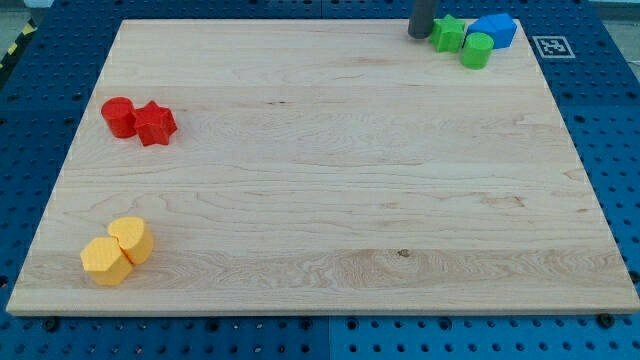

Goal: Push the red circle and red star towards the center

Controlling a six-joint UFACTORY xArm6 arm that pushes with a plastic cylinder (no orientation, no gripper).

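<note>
Red circle (pixel 118 116) and red star (pixel 155 123) sit touching, side by side, out at about nine o'clock on the wooden board (pixel 320 200), close to its left edge and well apart from the middle. My tip (pixel 419 36) is way up at about one o'clock, near the board's top edge, just beside the green star (pixel 447 33), on that star's nine o'clock side; whether it actually touches, I cannot tell. Packed in with the green star are a green cylinder (pixel 477 49) at its four o'clock and a blue block (pixel 495 29) at its three o'clock. Down at seven o'clock, two yellow blocks huddle together: one (pixel 132 238) and another (pixel 105 261) just below it. No pincer on this rod, so its state cannot be told. Off the board's top right corner, a black-and-white marker (pixel 552 46) lies on the blue pegboard (pixel 610 120).
</note>
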